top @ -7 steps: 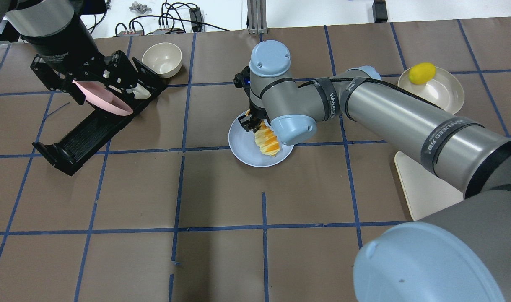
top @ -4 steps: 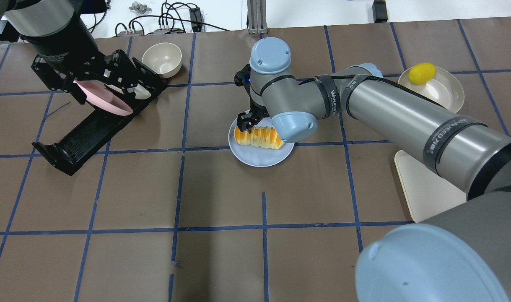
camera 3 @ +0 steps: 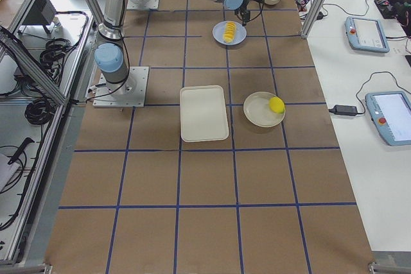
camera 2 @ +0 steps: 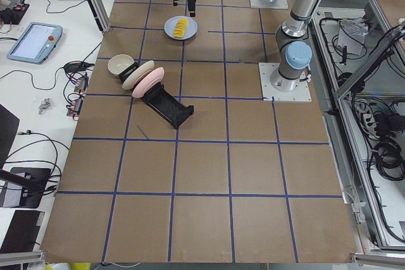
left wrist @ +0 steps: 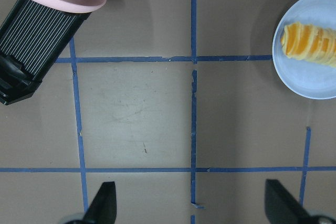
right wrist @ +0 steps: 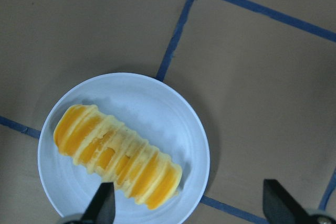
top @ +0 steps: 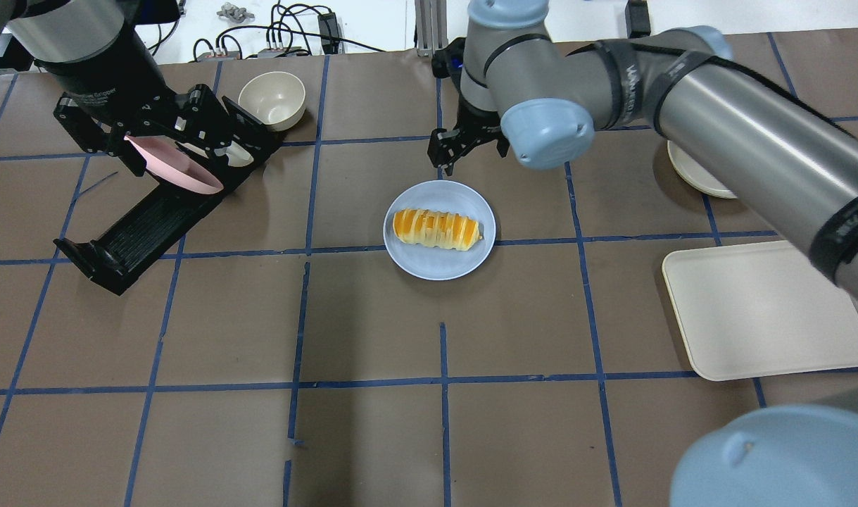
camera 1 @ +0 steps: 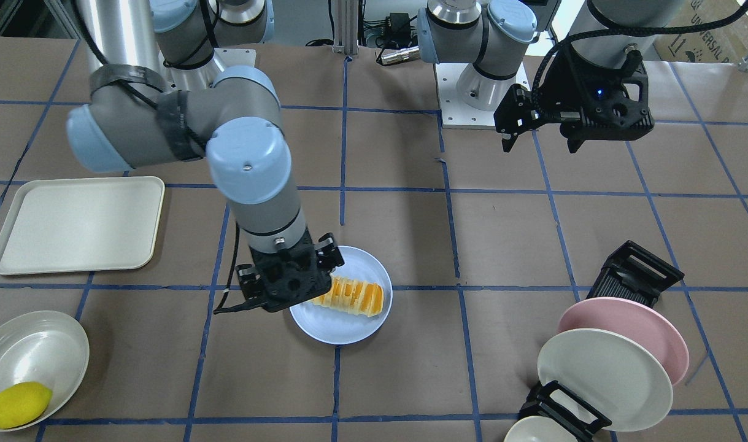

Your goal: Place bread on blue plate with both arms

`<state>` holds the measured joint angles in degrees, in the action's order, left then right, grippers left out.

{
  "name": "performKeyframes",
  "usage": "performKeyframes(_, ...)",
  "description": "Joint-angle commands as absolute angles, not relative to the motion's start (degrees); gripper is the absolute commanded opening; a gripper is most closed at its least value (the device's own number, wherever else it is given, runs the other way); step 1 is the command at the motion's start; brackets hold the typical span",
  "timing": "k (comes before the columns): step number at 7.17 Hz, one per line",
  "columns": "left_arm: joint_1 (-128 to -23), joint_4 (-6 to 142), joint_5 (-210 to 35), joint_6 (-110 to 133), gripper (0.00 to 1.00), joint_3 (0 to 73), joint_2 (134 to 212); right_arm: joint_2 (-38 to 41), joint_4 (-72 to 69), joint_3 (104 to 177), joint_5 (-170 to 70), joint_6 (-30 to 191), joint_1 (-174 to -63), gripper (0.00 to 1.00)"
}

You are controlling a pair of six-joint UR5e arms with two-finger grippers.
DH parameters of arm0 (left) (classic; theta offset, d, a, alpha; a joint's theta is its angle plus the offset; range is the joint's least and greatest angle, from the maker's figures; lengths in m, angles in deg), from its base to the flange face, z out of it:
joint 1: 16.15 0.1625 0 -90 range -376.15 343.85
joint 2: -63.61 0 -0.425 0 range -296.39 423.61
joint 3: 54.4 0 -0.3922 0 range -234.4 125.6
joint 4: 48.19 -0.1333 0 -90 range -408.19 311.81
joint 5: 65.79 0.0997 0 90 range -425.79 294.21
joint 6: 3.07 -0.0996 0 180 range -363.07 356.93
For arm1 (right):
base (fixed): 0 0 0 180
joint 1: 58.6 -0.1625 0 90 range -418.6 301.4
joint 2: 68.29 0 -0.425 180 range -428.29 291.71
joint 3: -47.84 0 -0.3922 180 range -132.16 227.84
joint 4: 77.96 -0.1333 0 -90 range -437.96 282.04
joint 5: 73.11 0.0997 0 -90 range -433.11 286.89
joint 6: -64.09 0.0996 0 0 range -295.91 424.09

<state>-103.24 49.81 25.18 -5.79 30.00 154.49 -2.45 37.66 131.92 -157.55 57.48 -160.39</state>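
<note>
The bread (top: pixel 436 229), orange-golden with cream stripes, lies flat across the blue plate (top: pixel 439 266) at the table's middle. Both also show in the front view, the bread (camera 1: pixel 352 296) on the plate (camera 1: pixel 343 328). My right gripper (top: pixel 471 149) is open and empty, raised over the plate's right edge. Its wrist view looks down on the bread (right wrist: pixel 118 156) and the plate (right wrist: pixel 173 114), the fingertips (right wrist: pixel 102 205) wide apart. My left gripper (top: pixel 143 127) is open and empty, high over bare table between the dish rack and the plate. The plate (left wrist: pixel 315 77) lies at its view's right edge.
A black dish rack (top: pixel 140 225) at the left holds a pink plate (top: pixel 179 172) and a cream plate (camera 1: pixel 604 377). A cream bowl (top: pixel 272 98) stands behind it. A cream tray (top: pixel 759 310) lies at the right. A lemon (camera 1: pixel 18 405) sits in a cream dish (camera 1: pixel 36 350).
My right gripper laid the bread down flat on the blue plate, let go of it, then rose and moved toward the plate's right side. The left arm stayed still.
</note>
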Motion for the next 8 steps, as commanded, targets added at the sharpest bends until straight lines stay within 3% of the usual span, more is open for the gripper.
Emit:
performKeyframes(1, -103.3, 49.8, 25.2, -5.8, 1.00, 30.1, 154.5, 2.4, 32.1, 129.9, -154.3, 58.2, -151.9, 1.00)
performKeyframes(4, -103.3, 49.8, 25.2, -5.8, 1.00, 30.2, 154.5, 10.3, 25.3, 131.8, -159.8, 57.2, -148.0, 1.00)
performKeyframes(5, -103.3, 49.8, 25.2, -5.8, 1.00, 30.2, 154.5, 14.8, 20.3, 134.6, -159.7, 57.2, -147.9, 1.00)
performKeyframes(7, -103.3, 49.8, 25.2, -5.8, 1.00, 30.3, 154.5, 23.9, 20.4, 147.1, -160.3, 57.3, -147.6, 1.00)
performKeyframes(8, -103.3, 49.8, 25.2, -5.7, 1.00, 30.5, 154.4, 25.6, 22.0, 148.7, -160.5, 57.3, -147.4, 1.00)
